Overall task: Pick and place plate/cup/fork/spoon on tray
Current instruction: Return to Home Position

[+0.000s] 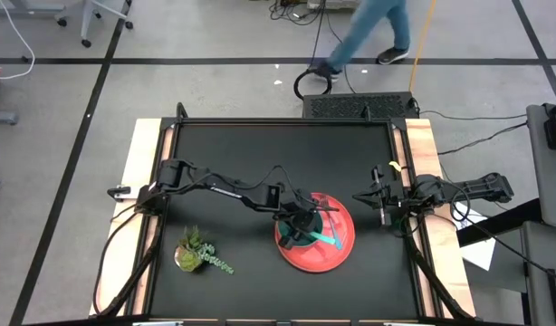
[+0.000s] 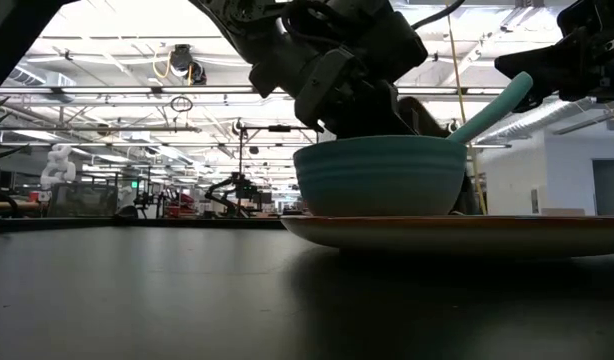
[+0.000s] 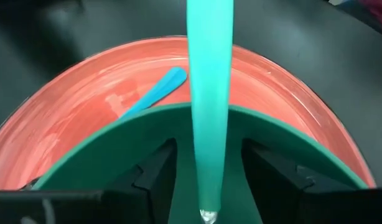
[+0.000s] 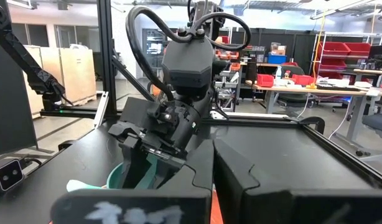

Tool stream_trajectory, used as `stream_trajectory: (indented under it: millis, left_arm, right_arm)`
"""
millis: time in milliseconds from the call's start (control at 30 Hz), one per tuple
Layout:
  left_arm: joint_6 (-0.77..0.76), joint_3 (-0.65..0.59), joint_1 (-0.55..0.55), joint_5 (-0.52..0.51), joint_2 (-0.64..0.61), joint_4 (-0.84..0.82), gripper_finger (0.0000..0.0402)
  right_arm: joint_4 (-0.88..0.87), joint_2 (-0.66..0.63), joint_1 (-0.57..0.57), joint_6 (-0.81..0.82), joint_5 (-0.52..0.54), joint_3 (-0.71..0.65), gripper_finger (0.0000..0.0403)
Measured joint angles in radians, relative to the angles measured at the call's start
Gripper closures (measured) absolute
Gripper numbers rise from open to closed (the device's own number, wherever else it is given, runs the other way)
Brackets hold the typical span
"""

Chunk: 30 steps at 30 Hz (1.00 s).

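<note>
Left end effector (image 3: pixel 209 171) straddles spoon (image 3: pixel 209 87) inside cup (image 2: pixel 379 176)

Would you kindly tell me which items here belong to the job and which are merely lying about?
Job: tray; cup on it; spoon in the cup; fork on the tray; left end effector open above the cup; right end effector at table's right edge.
Lying about: small plant; person beyond the table.
</note>
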Motion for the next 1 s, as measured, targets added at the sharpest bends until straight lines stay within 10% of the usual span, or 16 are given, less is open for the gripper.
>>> stream_trajectory:
  millis: [700, 1000]
  left_arm:
    - [0.009, 0.002, 0.029, -0.099, -0.186, -0.241, 0.0221]
    - [0.063, 0.002, 0.058, -0.013, -0.291, -0.295, 0.0389]
  right_arm:
    - [0.001, 0.006, 0.0, 0.0, 0.0, 0.0, 0.0403]
    - [0.012, 0.008, 0.0, 0.0, -0.003, 0.0, 0.0403]
